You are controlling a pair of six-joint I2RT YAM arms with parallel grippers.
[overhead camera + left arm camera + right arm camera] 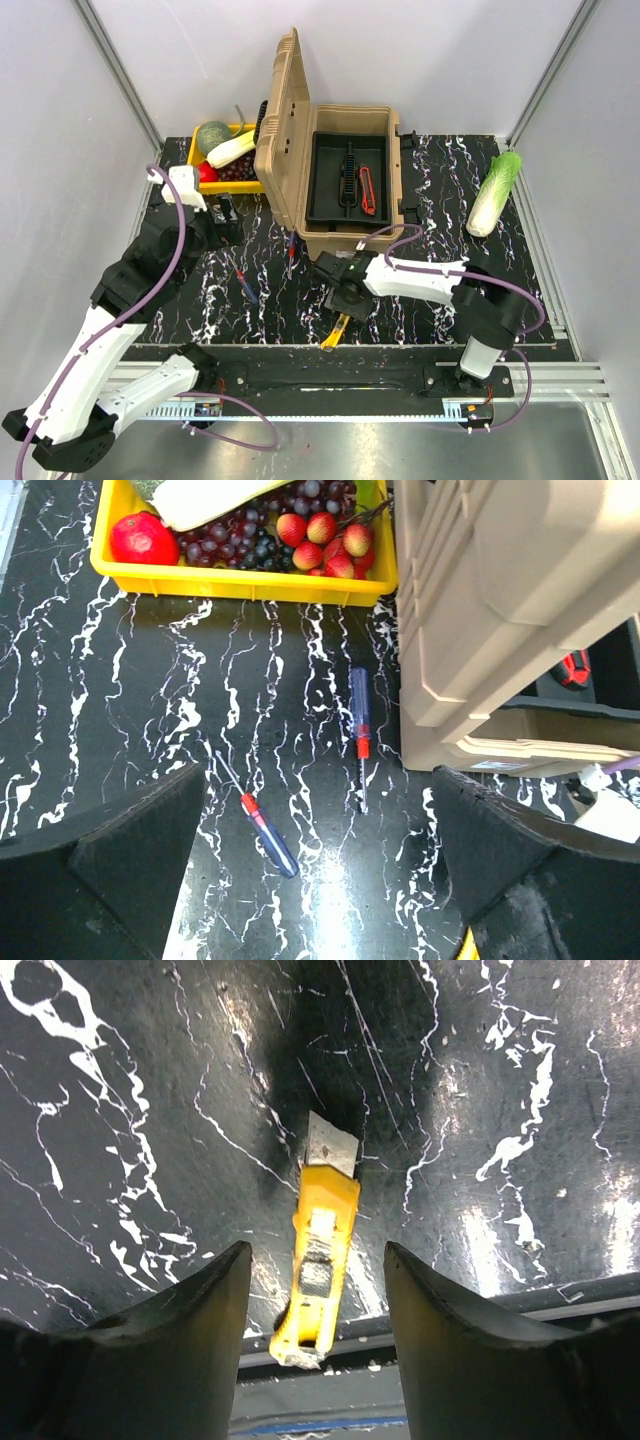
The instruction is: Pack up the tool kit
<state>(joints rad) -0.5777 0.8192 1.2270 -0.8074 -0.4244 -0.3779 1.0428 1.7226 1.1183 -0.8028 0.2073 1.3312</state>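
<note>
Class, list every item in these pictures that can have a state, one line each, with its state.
Tan ribbed plastic toolbox: lid open, standing upright.
Black inner tray: seated in toolbox, holding red-handled cutter and black tool.
Yellow utility knife: blade extended, lying flat on table.
Two blue-handled screwdrivers: lying loose on table.
Right gripper: open, straddling the knife, not touching.
Left gripper: open, empty.

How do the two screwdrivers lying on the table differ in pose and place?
The straight screwdriver lies along the toolbox wall; the slanted screwdriver lies askew, farther from it. The straight screwdriver's tip points toward the near edge of the table; the slanted screwdriver's tip points away from that edge. Both have blue handles with red collars and lie flat.
</note>
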